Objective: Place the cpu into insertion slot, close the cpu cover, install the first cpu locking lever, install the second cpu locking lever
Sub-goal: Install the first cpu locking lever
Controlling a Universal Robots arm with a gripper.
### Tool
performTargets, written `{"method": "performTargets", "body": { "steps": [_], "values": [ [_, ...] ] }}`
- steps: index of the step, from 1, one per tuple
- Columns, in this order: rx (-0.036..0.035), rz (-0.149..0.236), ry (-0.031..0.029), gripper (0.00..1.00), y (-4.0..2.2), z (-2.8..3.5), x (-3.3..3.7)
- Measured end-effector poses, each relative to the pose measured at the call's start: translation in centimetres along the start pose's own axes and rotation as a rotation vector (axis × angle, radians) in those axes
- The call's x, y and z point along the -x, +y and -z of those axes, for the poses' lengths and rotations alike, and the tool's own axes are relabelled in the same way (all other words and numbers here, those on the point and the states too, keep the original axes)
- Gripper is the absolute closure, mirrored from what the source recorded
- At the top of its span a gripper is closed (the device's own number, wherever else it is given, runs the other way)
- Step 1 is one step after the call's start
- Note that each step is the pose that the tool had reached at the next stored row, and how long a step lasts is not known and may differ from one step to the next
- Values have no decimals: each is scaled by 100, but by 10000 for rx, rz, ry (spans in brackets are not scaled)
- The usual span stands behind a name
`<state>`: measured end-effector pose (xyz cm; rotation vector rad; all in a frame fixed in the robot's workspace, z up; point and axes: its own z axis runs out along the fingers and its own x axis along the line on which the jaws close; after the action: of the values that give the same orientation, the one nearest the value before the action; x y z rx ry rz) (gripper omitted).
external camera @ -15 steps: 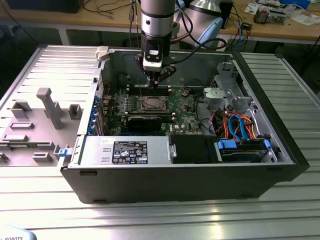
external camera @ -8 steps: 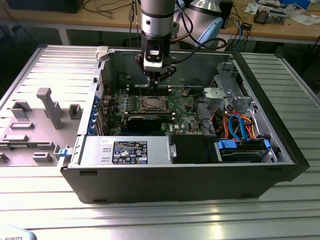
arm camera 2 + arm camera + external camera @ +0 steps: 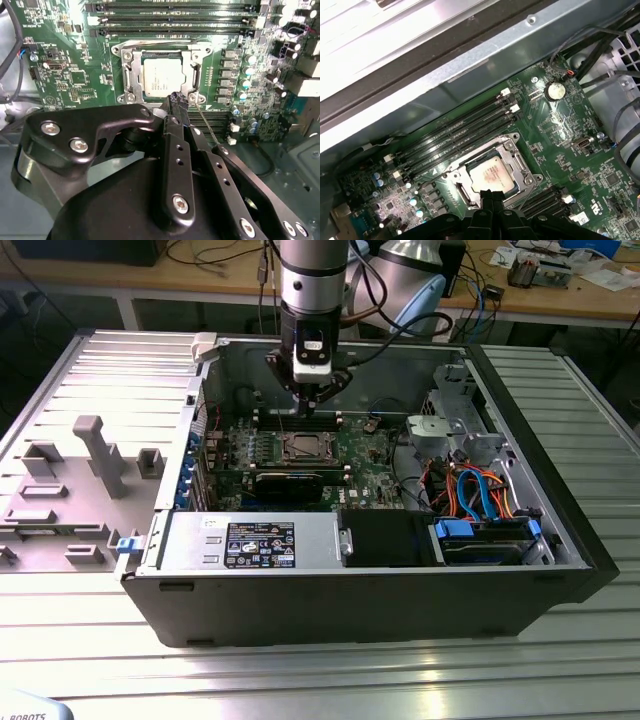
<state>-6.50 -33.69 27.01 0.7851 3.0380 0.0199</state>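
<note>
Green board (image 3: 75, 75): one cpu (image 3: 162, 80), one cpu cover (image 3: 131, 75)

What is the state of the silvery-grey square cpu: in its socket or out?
In. In both wrist views the silvery-grey square cpu lies flat inside the silver-rimmed square insertion slot, level with the rim around it.

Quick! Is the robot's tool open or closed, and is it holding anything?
Tool: closed, just beside the silvery-grey square chip; it pinches nothing.

The cpu (image 3: 162, 80) lies in the insertion slot (image 3: 129, 75) — memory slots (image 3: 170, 20) beside.
</note>
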Motion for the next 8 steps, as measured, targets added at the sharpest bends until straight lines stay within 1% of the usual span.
{"method": "performTargets", "body": {
  "steps": [8],
  "values": [
    [0, 407, 5, 89, -3, 0, -6]
  ]
}}
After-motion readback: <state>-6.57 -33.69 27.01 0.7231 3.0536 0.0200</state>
